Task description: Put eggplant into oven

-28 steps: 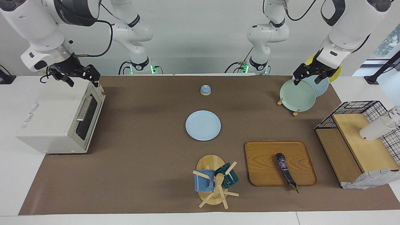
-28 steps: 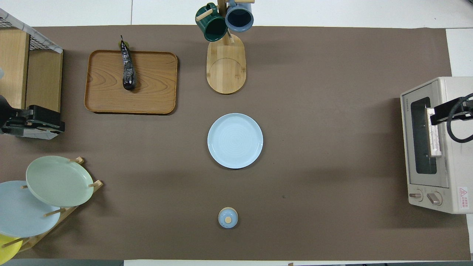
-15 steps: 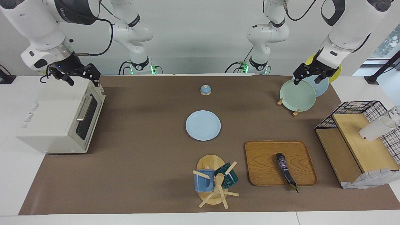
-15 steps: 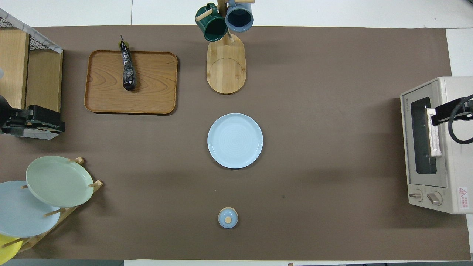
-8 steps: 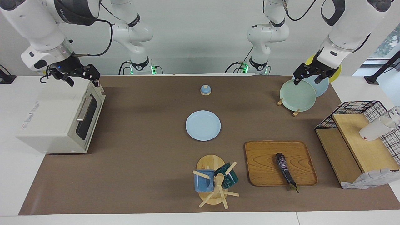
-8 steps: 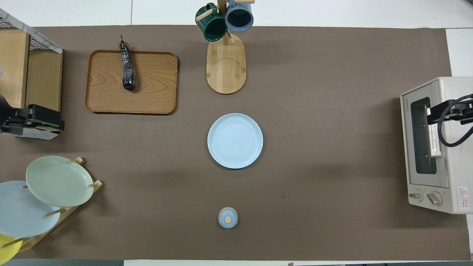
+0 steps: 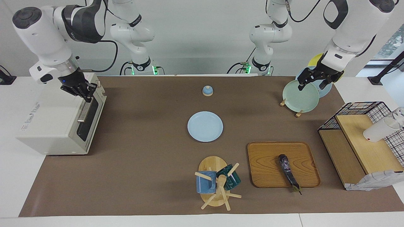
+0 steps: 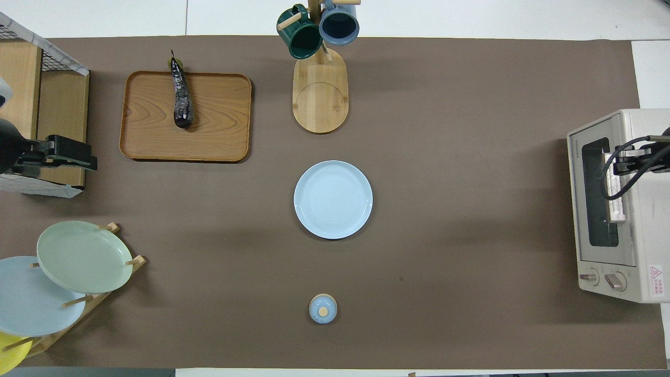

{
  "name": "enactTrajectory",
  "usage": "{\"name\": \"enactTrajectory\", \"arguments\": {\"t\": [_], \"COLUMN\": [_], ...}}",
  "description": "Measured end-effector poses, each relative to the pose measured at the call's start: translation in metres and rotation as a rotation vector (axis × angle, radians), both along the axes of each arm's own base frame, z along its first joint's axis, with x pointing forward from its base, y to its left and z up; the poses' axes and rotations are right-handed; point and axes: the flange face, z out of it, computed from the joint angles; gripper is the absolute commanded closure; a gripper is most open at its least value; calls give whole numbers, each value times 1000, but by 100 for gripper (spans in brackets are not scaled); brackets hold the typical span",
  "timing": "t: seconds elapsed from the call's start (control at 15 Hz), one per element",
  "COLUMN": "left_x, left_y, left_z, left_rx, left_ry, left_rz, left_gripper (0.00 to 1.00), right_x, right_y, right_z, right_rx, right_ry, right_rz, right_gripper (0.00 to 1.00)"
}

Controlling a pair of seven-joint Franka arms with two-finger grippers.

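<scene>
Eggplant lies on our wooden tray, stem over the rim, toward the left arm's end. Our right gripper, fingertips pinched together, sits at the toaster oven door's top edge (door closed); it may slip off. Our left gripper waits spread above the gap between the wooden shelf and the plate rack.

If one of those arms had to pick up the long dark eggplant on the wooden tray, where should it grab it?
Probably around the thicker half of the eggplant, away from the thin stem tip that overhangs the wooden tray's edge. It lies flat with nothing touching it, so coming straight down from above, fingers across its narrow width, looks easiest. The left gripper, open over the gap between the wooden shelf and the plate rack, is on that end of the table.
</scene>
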Motion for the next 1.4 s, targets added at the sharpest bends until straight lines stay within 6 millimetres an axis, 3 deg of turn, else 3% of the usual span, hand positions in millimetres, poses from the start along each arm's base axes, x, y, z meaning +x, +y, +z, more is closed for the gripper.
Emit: {"name": "enactTrajectory", "arguments": {"t": [0.27,0.8,1.13,1.4], "left_x": [29,100,118,129], "left_y": [-1,-6,-9,-37], "left_z": [-36,-151,-188,-222], "left_rx": [-4,-25,-31,-36], "left_ry": [-13,-46,-72,-71], "left_rz": [4,48,56,48], "left_gripper": [0,0,0,0], "right_x": [4,2,-2,-7], "right_y": [-13,-11,-7,12], "right_z": [-22,-50,-65,-70], "right_rx": [-88,-88,-86,-67], "right_ry": [32,44,28,-5], "right_rz": [15,25,37,64], "right_gripper": [100,100,100,100]}}
